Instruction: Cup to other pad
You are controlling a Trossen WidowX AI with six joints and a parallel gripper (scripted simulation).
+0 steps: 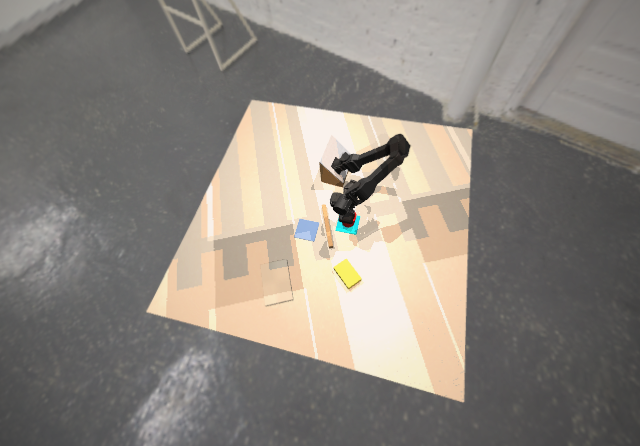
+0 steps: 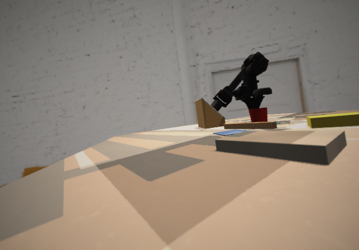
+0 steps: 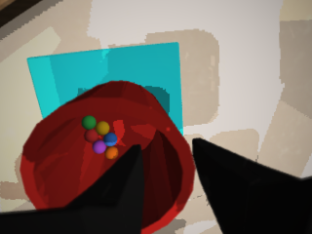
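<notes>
From my remote seat I see the tapered red cup (image 1: 350, 225) (image 2: 258, 115) (image 3: 88, 166) standing upright at the square cyan pad (image 1: 340, 226) (image 2: 278, 123) (image 3: 122, 63), though its base is hidden from me, so I can't confirm full contact. My black jointed arm (image 1: 381, 175) (image 2: 249, 73) reaches down to it, and the black fingers (image 2: 254, 105) are partly spread, one inside the cup and the other outside, with the near-side wall between them and a gap showing at the tips. I have six small round marbles (image 3: 101, 137) in the cup: green, yellow, dark red, blue, purple and orange, clustered toward ten o'clock from the inner fingertip in the wrist view. Reading the top view from the cup, the flat square blue pad (image 1: 306, 230) (image 2: 229, 132) lies near nine o'clock, with a narrow wooden bar (image 1: 327, 226) (image 2: 251, 125) between the two pads. The yellow rectangular block (image 1: 347, 273) (image 2: 333, 120) sits at six o'clock, a flat rectangular slab (image 1: 277, 282) (image 2: 272, 151) rests farther out between seven and eight, and the brown wedge-shaped block (image 1: 330, 176) (image 2: 207, 114) stands on the surface near eleven, beside the arm.
</notes>
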